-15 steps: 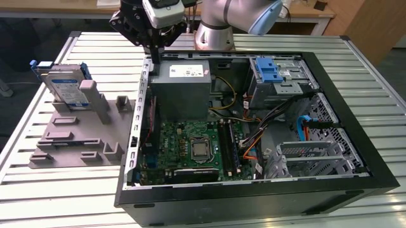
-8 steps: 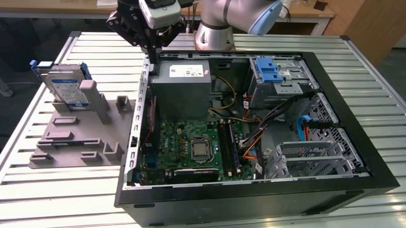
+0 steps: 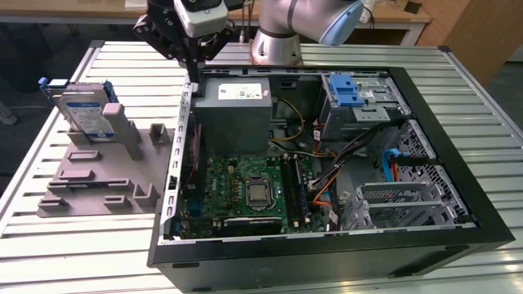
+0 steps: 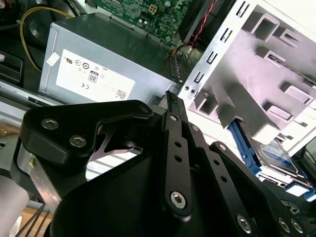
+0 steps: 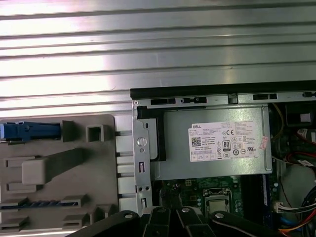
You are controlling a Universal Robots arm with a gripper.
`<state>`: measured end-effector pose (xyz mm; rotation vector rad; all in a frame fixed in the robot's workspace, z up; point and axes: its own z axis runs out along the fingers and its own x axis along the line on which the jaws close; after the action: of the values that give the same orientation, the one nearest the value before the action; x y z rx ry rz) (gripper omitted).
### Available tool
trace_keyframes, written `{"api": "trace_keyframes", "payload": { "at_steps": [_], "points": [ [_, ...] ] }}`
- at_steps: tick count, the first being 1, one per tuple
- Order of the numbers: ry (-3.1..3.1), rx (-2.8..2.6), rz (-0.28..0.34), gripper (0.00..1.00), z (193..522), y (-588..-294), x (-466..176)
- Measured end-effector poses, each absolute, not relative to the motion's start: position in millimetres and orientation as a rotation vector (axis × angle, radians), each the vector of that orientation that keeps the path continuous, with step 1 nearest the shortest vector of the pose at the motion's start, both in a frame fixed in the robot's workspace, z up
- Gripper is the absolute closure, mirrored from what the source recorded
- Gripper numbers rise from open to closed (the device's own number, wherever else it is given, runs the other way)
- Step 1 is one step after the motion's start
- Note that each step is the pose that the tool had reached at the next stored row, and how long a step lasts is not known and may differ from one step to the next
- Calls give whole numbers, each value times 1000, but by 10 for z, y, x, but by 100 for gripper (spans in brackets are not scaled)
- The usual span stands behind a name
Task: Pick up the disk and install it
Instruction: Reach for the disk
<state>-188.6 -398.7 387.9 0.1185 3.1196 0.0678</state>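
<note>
Pincer (image 3: 195,75) well apart from disk (image 3: 87,115).

Under my gripper (image 3: 193,72) lies a table (image 3: 82,245) of pale ribbed metal slats. In the first wrist view, light glares white off the slats. Behind my gripper stands a light wooden desk (image 3: 392,15) with a white leg. Farther from it, toward the exterior view's right, is a brown wooden panel (image 3: 478,30). Off the table's edge nearest my gripper, the floor (image 3: 16,76) is dark.
</note>
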Motion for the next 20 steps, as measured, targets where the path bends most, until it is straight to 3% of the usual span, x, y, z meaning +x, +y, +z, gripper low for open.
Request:
{"api": "trace_keyframes", "payload": {
  "at_steps": [20],
  "points": [
    [3123, 119, 69, 89, 3867, -3987, -1998]
  ]
}}
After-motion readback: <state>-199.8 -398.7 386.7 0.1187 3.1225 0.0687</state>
